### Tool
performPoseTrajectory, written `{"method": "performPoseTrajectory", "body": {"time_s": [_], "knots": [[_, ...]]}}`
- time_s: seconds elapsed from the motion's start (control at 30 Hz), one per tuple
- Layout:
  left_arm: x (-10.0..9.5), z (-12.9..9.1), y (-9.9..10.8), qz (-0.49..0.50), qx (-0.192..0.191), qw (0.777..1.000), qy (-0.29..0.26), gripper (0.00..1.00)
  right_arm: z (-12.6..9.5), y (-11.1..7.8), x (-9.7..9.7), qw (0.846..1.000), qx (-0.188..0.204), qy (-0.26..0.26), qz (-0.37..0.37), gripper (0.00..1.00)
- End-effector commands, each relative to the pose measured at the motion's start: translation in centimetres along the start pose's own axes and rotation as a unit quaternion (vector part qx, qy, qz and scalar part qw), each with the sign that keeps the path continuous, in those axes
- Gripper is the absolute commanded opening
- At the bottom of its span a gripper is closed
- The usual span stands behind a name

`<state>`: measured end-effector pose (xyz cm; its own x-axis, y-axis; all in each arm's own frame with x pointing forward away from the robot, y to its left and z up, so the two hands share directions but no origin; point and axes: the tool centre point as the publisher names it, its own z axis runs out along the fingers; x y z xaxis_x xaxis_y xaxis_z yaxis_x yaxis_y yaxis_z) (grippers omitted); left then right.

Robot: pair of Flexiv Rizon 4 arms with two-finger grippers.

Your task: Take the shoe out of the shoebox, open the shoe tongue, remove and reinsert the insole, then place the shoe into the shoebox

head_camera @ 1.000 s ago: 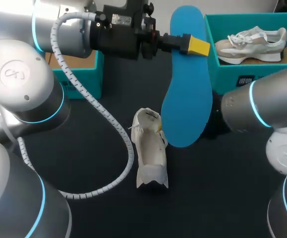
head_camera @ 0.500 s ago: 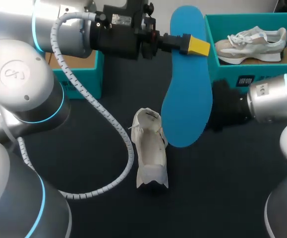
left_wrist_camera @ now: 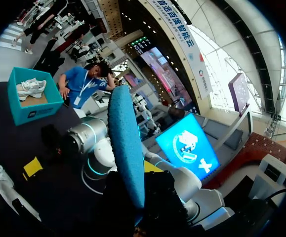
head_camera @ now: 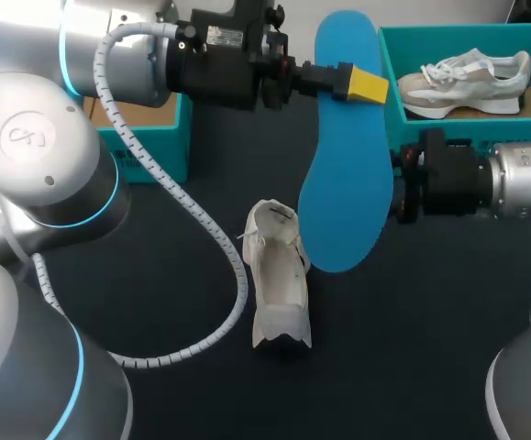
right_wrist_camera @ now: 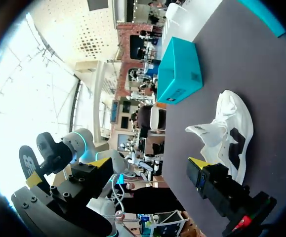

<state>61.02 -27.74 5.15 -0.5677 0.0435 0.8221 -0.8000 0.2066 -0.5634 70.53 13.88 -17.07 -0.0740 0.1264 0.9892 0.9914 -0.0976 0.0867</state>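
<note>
Blue insole (head_camera: 343, 174) aloft, white shoe (head_camera: 279, 275) lying below — apart

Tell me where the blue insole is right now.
In the head view, right of centre, the blue insole hangs from the left gripper, between the white shoe and the right-hand teal shoebox.

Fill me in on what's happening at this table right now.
The left gripper is shut on a blue insole and holds it upright above the table. The white shoe that the insole seemingly belongs to lies on the dark table below it, tongue pulled open. The right arm reaches in beside the insole's edge, with nothing seen in its grip. A second shoe sits in the teal shoebox. The insole is not yet reinserted.
</note>
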Motion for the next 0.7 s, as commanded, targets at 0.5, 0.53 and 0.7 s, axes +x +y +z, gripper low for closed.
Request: {"method": "performPoseTrajectory", "body": {"time_s": [0.5, 0.53, 0.7], "knots": [[-0.1, 0.1, 0.1, 0.000, 0.001, 1.000, -0.001, 0.00, 0.4, 0.6, 3.7, 1.000, -0.008, 0.010, -0.011, 1.00], [-0.1, 0.1, 0.1, 0.000, 0.001, 1.000, -0.001, 0.00, 0.4, 0.6, 3.7, 1.000, -0.008, 0.010, -0.011, 1.00], [-0.1, 0.1, 0.1, 0.000, 0.001, 1.000, -0.001, 0.00, 0.4, 0.6, 3.7, 1.000, -0.008, 0.010, -0.011, 1.00]]}}
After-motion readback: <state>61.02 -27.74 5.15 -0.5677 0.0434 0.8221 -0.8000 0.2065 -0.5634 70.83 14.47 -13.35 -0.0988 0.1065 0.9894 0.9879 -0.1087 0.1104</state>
